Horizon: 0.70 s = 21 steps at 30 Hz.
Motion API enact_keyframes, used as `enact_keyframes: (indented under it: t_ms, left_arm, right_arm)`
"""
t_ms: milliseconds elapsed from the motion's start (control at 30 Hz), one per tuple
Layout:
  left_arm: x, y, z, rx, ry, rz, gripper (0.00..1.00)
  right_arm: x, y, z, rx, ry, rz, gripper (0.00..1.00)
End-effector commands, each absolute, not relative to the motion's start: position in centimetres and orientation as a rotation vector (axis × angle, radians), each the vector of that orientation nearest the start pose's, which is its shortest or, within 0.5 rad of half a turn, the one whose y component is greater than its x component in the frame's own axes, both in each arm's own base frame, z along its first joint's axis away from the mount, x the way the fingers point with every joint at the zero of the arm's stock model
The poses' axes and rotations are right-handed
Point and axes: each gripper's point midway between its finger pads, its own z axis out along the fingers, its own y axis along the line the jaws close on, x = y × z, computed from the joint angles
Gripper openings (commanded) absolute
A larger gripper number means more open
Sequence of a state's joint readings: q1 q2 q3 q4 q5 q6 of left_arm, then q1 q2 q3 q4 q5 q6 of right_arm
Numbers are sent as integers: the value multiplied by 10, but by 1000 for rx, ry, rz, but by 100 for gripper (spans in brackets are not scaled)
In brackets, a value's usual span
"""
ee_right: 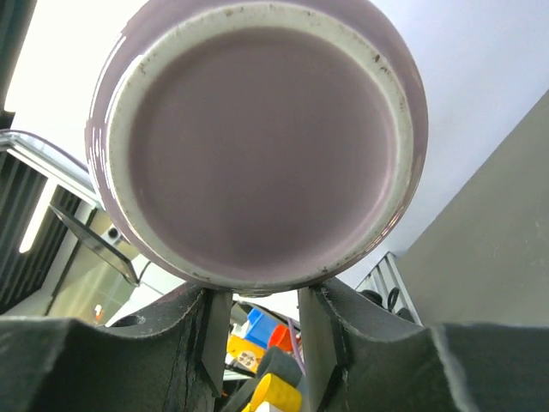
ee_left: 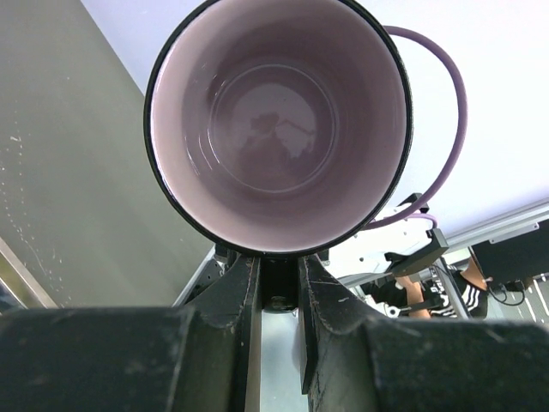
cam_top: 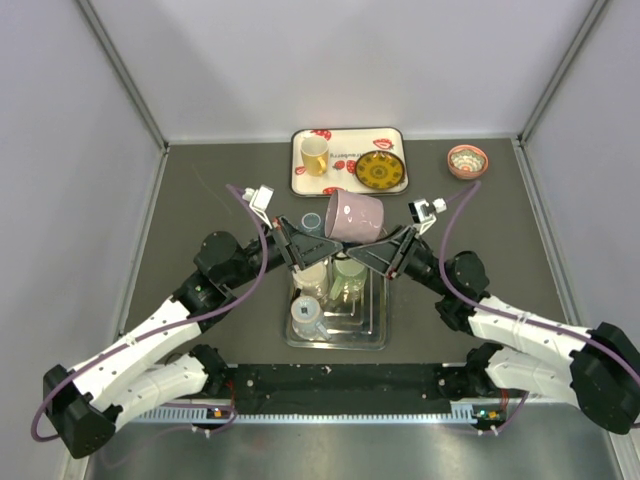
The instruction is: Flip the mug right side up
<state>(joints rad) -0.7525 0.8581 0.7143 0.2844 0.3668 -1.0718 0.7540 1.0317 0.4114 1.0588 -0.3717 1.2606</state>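
Observation:
The pink mug (cam_top: 356,215) hangs in the air on its side above the middle of the table, between both grippers. In the left wrist view its open mouth (ee_left: 279,120) faces the camera, and my left gripper (ee_left: 279,275) is shut on a dark part just under the black rim, probably the handle. In the top view that gripper (cam_top: 318,238) reaches in from the left. The right wrist view shows the mug's base (ee_right: 257,146). My right gripper (ee_right: 257,300) sits right under it with the jaws narrowed and background showing between them; its fingertips (ee_right: 214,300) reach the base edge.
A white tray (cam_top: 345,135) at the back holds a yellow mug (cam_top: 314,155) and a dark patterned plate (cam_top: 380,172). A small bowl (cam_top: 467,160) stands at the back right. Below the mug, a metal tray (cam_top: 375,335) holds a few cups (cam_top: 307,313).

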Motion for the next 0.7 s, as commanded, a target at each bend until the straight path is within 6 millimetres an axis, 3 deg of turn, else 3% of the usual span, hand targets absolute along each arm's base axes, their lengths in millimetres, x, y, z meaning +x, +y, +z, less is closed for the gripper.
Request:
enact_keyframes:
  t_ms: [0, 133, 300, 367, 400, 467, 600, 667]
  left_arm:
    - [148, -292, 381, 209, 1577, -1779, 0]
    - [147, -293, 379, 210, 1582, -1781, 0]
    - [144, -295, 378, 219, 1586, -1787, 0]
    - [143, -296, 377, 222, 1590, -1788, 0]
    - [143, -297, 376, 223, 1594, -1790, 0]
    - [141, -298, 373, 227, 1600, -1794, 0]
    - [138, -301, 371, 235, 1606, -1797, 0]
    - [138, -301, 369, 238, 1609, -1791, 0]
  right_arm:
    - [172, 280, 368, -29, 1226, 1966, 35]
    - [174, 279, 369, -22, 1229, 1973, 41]
    - [178, 281, 373, -18, 1227, 1985, 37]
    - [179, 283, 374, -16, 1231, 1992, 33]
    - [181, 284, 373, -10, 1241, 1995, 24]
    - [182, 285, 375, -7, 1237, 2003, 20]
    - [183, 288, 376, -10, 1234, 2024, 0]
    - [182, 289, 376, -21, 1239, 2025, 0]
